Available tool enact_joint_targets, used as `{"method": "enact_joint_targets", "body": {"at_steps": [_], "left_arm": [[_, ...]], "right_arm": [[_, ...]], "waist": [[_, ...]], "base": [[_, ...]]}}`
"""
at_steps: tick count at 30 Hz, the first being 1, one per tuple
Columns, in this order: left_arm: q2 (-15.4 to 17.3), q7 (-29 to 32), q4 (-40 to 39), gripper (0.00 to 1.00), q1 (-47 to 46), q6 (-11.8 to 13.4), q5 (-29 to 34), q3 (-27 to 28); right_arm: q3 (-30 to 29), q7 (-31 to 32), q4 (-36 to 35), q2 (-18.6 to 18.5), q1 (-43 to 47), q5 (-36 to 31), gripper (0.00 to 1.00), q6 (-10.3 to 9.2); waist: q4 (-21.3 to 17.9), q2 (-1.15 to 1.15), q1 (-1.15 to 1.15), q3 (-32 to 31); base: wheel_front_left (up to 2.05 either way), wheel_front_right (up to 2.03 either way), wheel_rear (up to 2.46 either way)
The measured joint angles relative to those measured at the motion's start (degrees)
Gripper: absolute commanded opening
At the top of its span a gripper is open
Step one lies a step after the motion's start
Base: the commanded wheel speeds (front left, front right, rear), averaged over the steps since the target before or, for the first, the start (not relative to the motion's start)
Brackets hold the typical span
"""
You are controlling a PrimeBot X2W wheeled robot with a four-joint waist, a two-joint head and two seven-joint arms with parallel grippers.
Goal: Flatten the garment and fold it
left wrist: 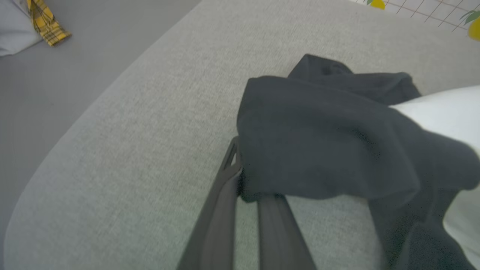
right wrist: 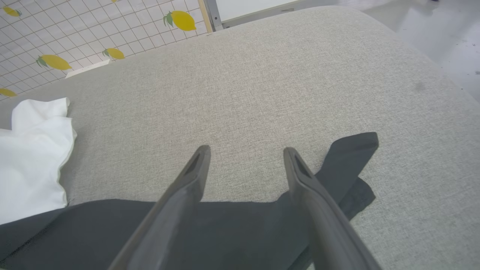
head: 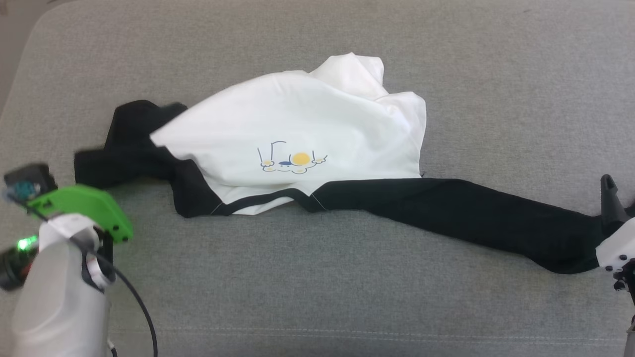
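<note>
As the left claw [left wrist: 248,180] pinches the crumpled white-and-black garment [head: 297,124], the right claw [right wrist: 246,151] gapes.

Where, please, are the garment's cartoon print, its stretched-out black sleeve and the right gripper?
cartoon print [head: 300,158], head view, its yellow circle.
black sleeve [head: 471,218], head view, mid-length.
right gripper [right wrist: 246,150], right wrist view, midway between fingertips.

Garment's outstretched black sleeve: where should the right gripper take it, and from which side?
Probably the cuff end, coming from the robot's right. The sleeve lies flat and drawn out that way on the cushion, its free end just past the open right gripper, so one finger can slide under the edge.
</note>
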Motion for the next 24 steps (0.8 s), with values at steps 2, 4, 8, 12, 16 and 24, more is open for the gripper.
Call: {"method": "enact_joint_targets", "body": {"at_steps": [2,4,8,12,16,24], "left_arm": [[-0.5,0.6,2.0,0.74,1.1,0.1,-1.9,1.1],[-1.2,0.1,3.0,1.00,1.6,0.2,-3.8,3.1],[-1.3,-6.0,-0.3,1.00,2.6,-0.4,-6.0,6.1],[-1.9,-17.0,-10.4,1.00,6.3,-2.6,-5.4,6.9],[-4.4,-19.5,-20.6,1.00,13.9,-2.7,-0.7,5.7],[-11.8,-19.7,-31.7,1.00,22.0,-3.1,6.2,4.2]], "right_arm": [[0.3,0.2,-0.1,0.0,0.0,0.0,1.00,0.00],[0.7,0.4,-0.1,0.0,0.1,0.0,1.00,0.00],[2.5,0.8,-0.1,0.0,0.2,-0.2,1.00,0.00],[6.0,1.6,-0.3,0.0,0.7,-0.3,1.00,0.00],[11.6,3.4,-0.3,0.0,0.0,-0.2,1.00,0.00],[23.4,11.5,10.6,-1.5,-15.0,-3.8,1.00,0.00]], "waist": [[0.2,0.00,0.00,-0.2],[0.5,0.00,0.00,-0.5],[0.8,0.00,0.00,-1.6],[1.2,0.00,0.00,-3.0],[2.3,0.00,0.00,-3.6],[5.3,0.00,0.00,-2.5]], "base": [[0.00,0.00,0.00],[0.00,0.00,0.00],[0.00,0.00,0.00],[0.00,0.00,0.00],[0.00,0.00,0.00],[0.00,0.00,0.00]]}}
